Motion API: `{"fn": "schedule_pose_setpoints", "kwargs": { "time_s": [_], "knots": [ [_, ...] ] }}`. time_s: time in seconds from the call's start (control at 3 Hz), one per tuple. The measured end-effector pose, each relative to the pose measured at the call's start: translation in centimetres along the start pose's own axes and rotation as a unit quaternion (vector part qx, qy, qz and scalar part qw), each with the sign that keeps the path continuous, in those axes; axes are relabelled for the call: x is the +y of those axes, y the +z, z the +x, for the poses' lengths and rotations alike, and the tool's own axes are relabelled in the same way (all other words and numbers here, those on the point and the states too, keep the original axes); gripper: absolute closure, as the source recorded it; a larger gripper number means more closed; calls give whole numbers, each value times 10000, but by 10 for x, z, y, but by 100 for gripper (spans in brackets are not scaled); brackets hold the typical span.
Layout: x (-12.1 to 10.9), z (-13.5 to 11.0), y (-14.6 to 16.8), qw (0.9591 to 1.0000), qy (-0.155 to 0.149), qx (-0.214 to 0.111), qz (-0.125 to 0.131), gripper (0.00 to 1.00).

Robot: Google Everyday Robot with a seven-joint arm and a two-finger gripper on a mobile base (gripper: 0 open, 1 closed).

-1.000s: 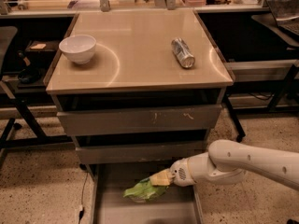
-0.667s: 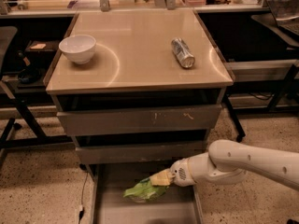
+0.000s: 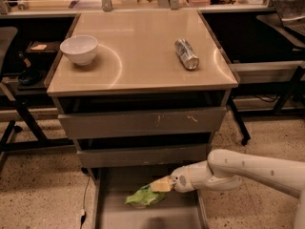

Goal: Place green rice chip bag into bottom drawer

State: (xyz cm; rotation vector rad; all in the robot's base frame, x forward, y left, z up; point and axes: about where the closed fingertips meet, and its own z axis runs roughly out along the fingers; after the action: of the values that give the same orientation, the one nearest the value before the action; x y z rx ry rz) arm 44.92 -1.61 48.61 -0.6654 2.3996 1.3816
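The green rice chip bag (image 3: 143, 196) is a crumpled bright-green packet low over the floor of the bottom drawer (image 3: 147, 217), which is pulled out wide under the cabinet. My gripper (image 3: 160, 185) reaches in from the right on a white arm (image 3: 248, 170). Its tan fingers are closed on the bag's upper right end. The bag droops down and to the left, and I cannot tell whether it touches the drawer floor.
A white bowl (image 3: 79, 49) and a silver can (image 3: 186, 54) lie on the beige cabinet top (image 3: 138, 56). Two grey drawer fronts (image 3: 143, 123) sit above the open drawer. Desk legs stand at left and right, and a cable (image 3: 85, 209) lies on the floor at left.
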Motion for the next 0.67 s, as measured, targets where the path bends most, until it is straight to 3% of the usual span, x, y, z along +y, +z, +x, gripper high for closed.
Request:
{"fn": "schedule_pose_setpoints", "kwargs": {
  "time_s": [0.67],
  "knots": [
    [-51, 17, 54, 9971, 207, -107, -728, 100]
  ]
}}
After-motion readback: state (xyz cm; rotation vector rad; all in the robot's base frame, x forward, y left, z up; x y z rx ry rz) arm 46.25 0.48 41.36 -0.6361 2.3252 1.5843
